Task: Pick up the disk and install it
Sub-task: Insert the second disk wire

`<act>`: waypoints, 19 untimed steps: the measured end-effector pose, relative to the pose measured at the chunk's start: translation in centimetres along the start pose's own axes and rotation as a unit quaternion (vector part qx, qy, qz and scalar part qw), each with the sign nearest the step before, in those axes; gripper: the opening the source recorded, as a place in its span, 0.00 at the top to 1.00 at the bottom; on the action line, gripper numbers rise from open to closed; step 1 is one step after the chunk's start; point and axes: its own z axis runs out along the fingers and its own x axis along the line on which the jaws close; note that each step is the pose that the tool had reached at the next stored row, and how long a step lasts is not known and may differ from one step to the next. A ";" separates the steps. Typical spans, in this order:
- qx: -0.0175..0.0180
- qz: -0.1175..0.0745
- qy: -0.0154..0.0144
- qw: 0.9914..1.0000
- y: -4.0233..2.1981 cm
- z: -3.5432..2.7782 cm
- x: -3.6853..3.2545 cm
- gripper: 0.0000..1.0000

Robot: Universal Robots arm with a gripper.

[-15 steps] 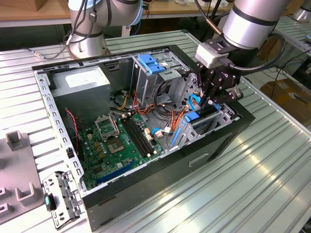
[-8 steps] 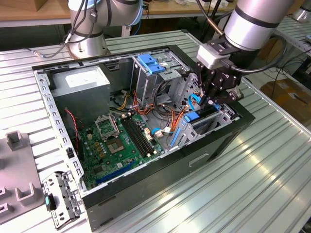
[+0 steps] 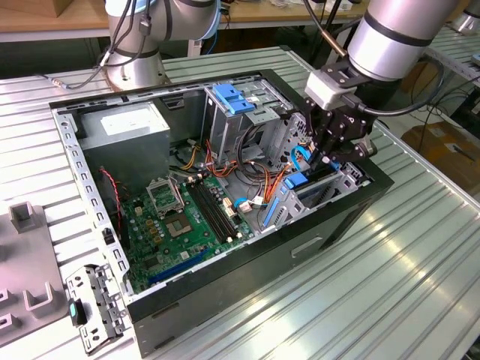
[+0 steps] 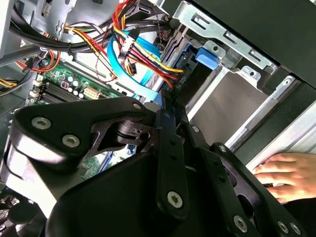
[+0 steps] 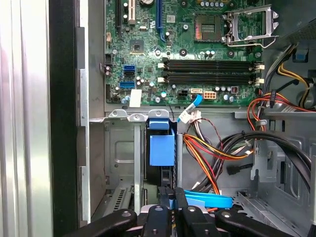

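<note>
Gripper (image 3: 328,154) fingers stood closed on the disk (image 5: 162,148) edgewise in its bay (cables (image 5: 212,153) beside), so misalignment risked jamming.

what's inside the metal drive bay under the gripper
In the first wrist view, the black gripper hangs over the grey metal drive bay, where a blue plastic rail stands upright. The black linkages cover whatever sits below the rail.

Silver-grey arm (image 3: 390,37), black linkage gripper (image 3: 335,139) with silver screws.
</note>
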 end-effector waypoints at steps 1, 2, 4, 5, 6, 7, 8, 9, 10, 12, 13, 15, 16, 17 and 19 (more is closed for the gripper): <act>0.000 0.000 -0.001 1.000 0.00 0.06 0.02 0.84; 0.000 0.000 -0.001 1.000 -0.02 0.11 0.04 0.84; 0.000 0.000 -0.002 1.000 -0.02 0.20 0.06 0.84; 0.000 0.000 -0.002 1.000 -0.02 0.22 0.06 0.84; 0.000 0.000 -0.002 1.000 -0.02 0.27 0.08 0.84; 0.000 0.000 -0.003 1.000 -0.02 0.32 0.09 0.84; 0.000 0.000 -0.003 1.000 -0.02 0.41 0.10 0.84; 0.000 0.000 -0.003 1.000 -0.02 0.49 0.12 0.84; 0.000 0.000 -0.003 1.000 -0.01 0.65 0.16 0.84; 0.000 0.000 -0.003 1.000 0.00 0.89 0.22 0.84; 0.000 0.000 -0.004 1.000 -0.01 0.94 0.23 0.84; 0.000 0.000 -0.004 1.000 -0.01 0.95 0.23 0.84; 0.000 0.000 -0.004 1.000 -0.01 0.96 0.23 0.84; 0.000 0.000 -0.004 1.000 -0.01 0.95 0.23 0.84; 0.000 0.000 -0.004 1.000 -0.03 0.43 0.21 0.76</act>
